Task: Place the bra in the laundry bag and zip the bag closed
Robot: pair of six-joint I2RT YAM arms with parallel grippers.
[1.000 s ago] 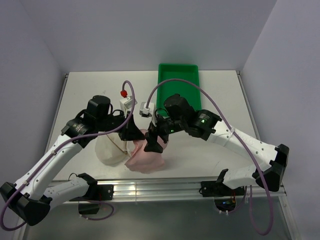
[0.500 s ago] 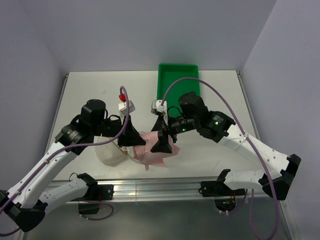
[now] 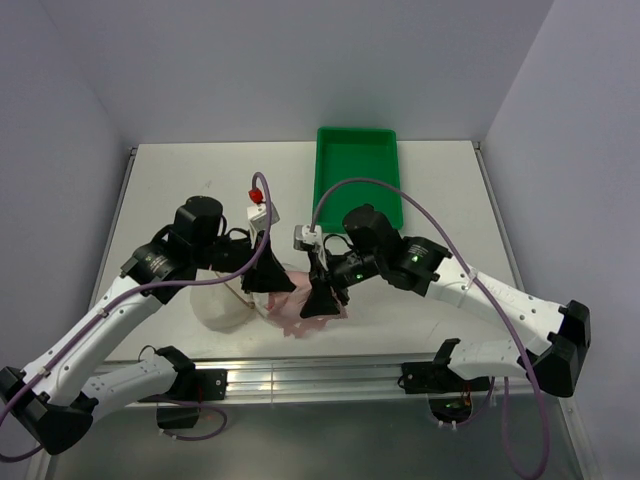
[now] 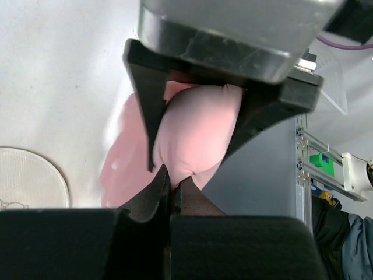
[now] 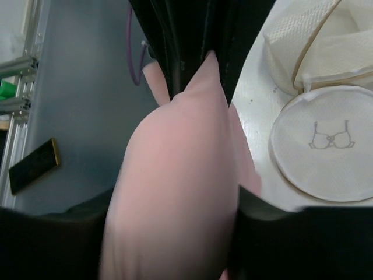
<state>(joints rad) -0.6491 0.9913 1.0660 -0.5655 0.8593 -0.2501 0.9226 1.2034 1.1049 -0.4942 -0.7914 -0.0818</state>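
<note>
- Currently the left gripper [image 4: 170,184] pinches narrowly on an edge of the bra [image 5: 175,192], by the near edge of the bench [image 3: 440,200], left of centre.
- Right gripper [image 3: 322,300] stands wider, clamped round the folded cup.
- Laundry bag [image 5: 326,151] lies just left of the bra, unheld.
- Risk: pushing the bra in could shove the loose bag away, or the thin pinch could slip.
</note>
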